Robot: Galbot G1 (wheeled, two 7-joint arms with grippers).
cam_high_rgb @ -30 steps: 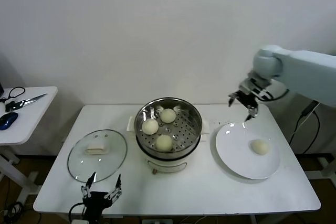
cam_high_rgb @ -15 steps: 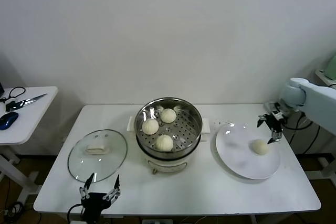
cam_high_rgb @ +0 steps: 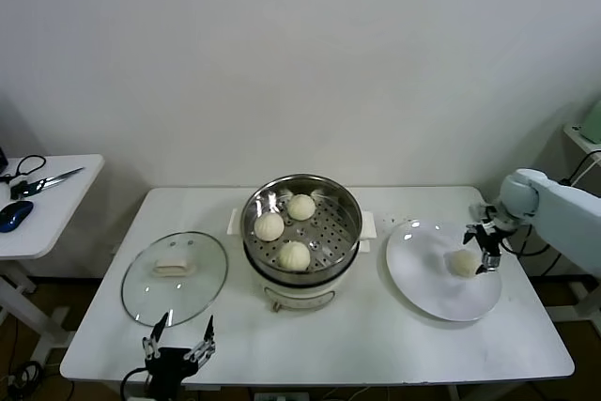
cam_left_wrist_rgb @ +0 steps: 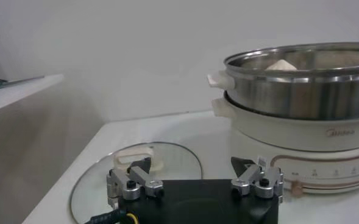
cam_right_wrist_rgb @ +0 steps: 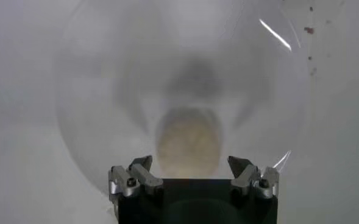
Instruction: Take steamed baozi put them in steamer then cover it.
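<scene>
Three baozi in the central steamer, lid left, fourth baozi on plate right.

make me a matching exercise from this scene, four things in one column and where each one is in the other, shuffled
Things:
1. glass lid
2. last baozi
3. left gripper
4. scissors

Places:
A. on the white plate, with the open right gripper at it
B. on the small side table
C. flat on the table to the left of the steamer
D. open at the table's near edge, just in front of the lid

Pairs: 1-C, 2-A, 3-D, 4-B
</scene>
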